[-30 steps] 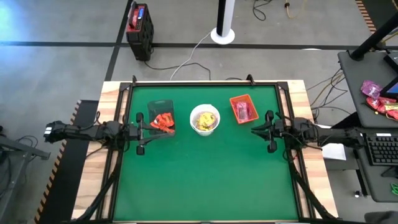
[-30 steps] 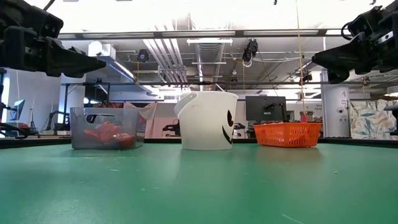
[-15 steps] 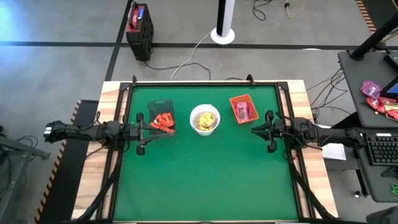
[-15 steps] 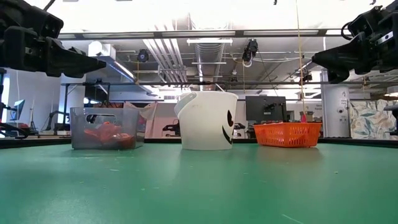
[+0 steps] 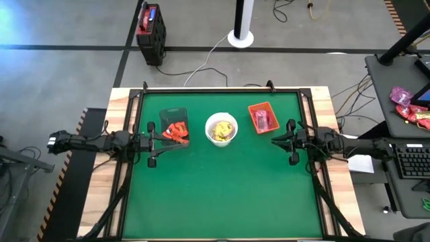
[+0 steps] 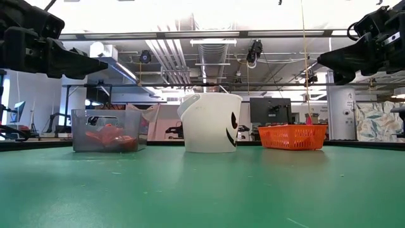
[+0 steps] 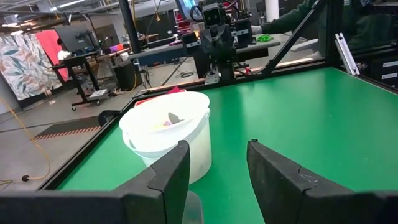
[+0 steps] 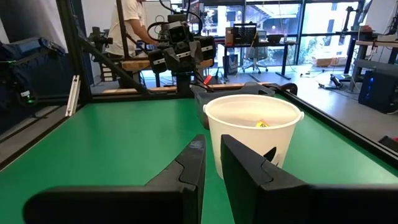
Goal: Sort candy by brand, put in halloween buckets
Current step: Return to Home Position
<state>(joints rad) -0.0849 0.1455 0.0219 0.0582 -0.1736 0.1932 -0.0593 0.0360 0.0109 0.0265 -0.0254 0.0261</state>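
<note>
High view: I count three containers in row on green felt table [image 5: 222,195].
- Dark translucent plastic rectangular tub [image 5: 173,114]: crinkly red-orange candy packets [image 5: 177,132] inside.
- White round plastic bucket [image 5: 236,126]: yellow packets [image 5: 219,133] inside.
- Orange mesh rectangular tray [image 5: 257,106]: pink packets [image 5: 264,122] inside.
- Heaps too tangled for me to count.
- Left gripper [image 5: 176,141]: just beside tub, fingers spread, empty.
- Right gripper [image 5: 274,140]: near tray, fingers narrowly parted, empty.

I can read no text, brand or number on any feed. The small wrapped candy packets [image 5: 177,132] are too tiny for their print to show, and the white round plastic bucket [image 6: 211,123] carries only a black face mark.
</note>
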